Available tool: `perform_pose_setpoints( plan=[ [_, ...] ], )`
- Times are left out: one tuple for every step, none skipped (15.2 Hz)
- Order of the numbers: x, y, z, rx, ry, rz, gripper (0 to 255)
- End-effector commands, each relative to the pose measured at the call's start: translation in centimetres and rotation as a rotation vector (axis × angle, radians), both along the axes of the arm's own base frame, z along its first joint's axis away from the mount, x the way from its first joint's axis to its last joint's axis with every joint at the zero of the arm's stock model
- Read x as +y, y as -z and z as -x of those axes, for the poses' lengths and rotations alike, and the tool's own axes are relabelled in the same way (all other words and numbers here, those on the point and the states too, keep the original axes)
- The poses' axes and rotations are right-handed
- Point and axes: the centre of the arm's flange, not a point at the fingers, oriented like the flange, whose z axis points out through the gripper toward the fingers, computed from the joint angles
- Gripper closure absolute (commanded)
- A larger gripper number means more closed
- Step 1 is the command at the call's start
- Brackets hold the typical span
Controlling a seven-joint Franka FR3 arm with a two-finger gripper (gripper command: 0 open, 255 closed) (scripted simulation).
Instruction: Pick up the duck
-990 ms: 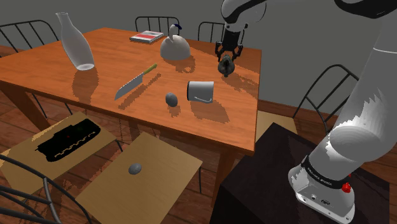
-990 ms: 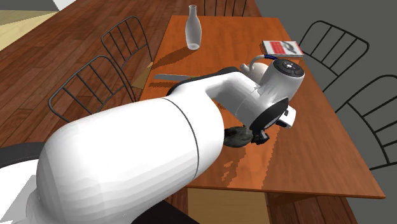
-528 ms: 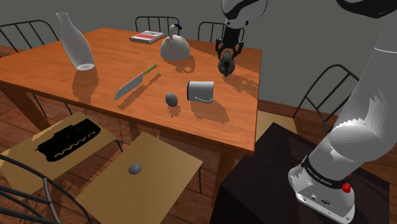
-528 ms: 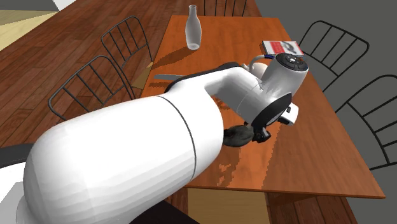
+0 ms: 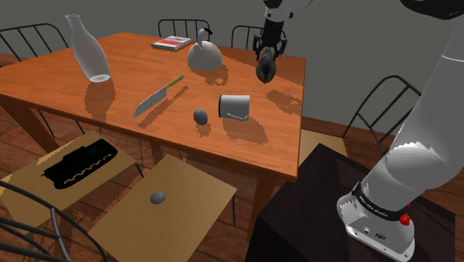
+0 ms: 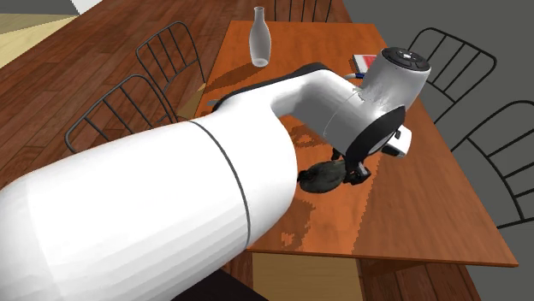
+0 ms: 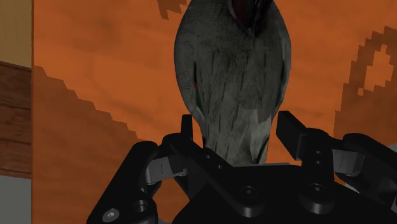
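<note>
The black gripper (image 7: 236,130) is clamped on the grey duck (image 7: 232,70), which is held above the wooden table (image 5: 111,82), upper right in the shoulder view. Below it, a grey mug (image 5: 234,106) is apparently tipped sideways, its inside too dim to judge. A clear carafe (image 5: 88,50) stands upper left.

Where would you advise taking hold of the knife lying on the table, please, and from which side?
By its green handle, from straight above. The knife lies flat on the table, so its sides sit low; the handle looks narrow enough to clasp across, unlike the broad flat blade.
</note>
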Motion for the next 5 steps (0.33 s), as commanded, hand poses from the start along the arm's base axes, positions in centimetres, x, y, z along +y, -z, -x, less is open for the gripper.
perform_pose_setpoints(
  plan=[
    [0.0,-1.2,0.0,0.000,0.000,0.000,255],
    [0.0,-1.7,0.0,0.000,0.000,0.000,255],
    [0.0,-2.2,0.0,0.000,0.000,0.000,255],
    [0.0,-2.3,0.0,0.000,0.000,0.000,255],
    [0.0,-2.3,0.0,0.000,0.000,0.000,255]
  ],
)
